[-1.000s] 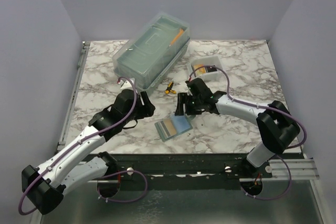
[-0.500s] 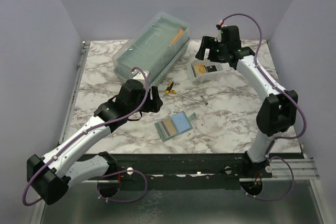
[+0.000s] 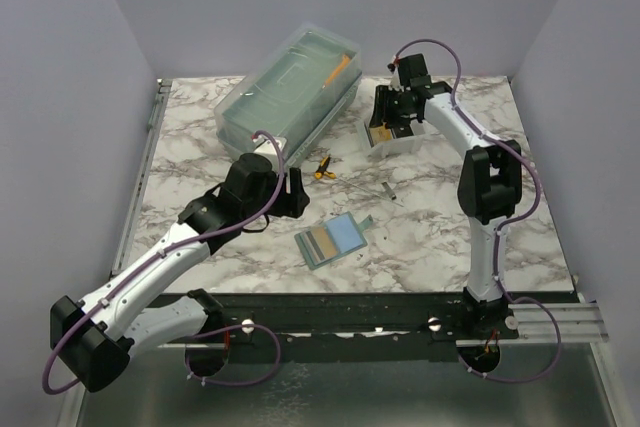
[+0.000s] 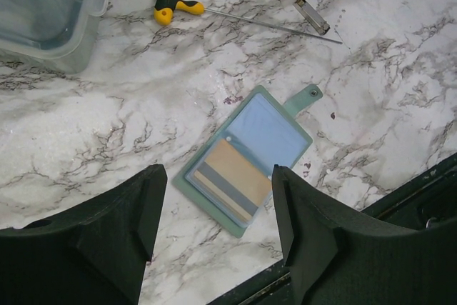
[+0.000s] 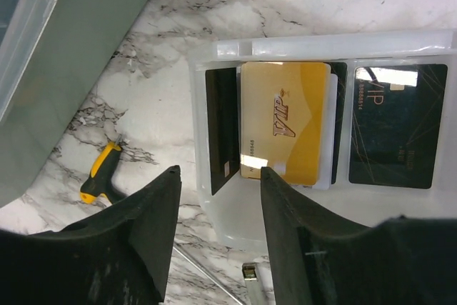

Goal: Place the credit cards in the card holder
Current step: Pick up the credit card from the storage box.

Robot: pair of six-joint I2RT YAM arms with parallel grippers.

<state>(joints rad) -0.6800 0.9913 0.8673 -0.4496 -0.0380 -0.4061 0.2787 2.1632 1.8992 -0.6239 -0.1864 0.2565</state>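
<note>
Right wrist view: right end effector (image 5: 220, 176), spread and empty, hovers over gold-yellow credit card (image 5: 285, 123) in small white tray (image 5: 235, 48). Pick step, by my reading; next move calls for descending and pinching that card. Grey-green bifold card holder (image 3: 330, 238) lies open on marble surface (image 3: 450, 217).

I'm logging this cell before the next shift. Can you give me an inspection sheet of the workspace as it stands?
Surface: marble table, no damage seen.
Job's things: card holder lies open with a tan card in one pocket; gold card and black cards lie in the white tray.
Clutter: yellow-handled tool, lidded box, small metal piece.
Grippers: left gripper open above the holder; right gripper open above the tray.
Cables: purple cables loop along both arms.
Surroundings: plain walls, nothing else seen.
</note>
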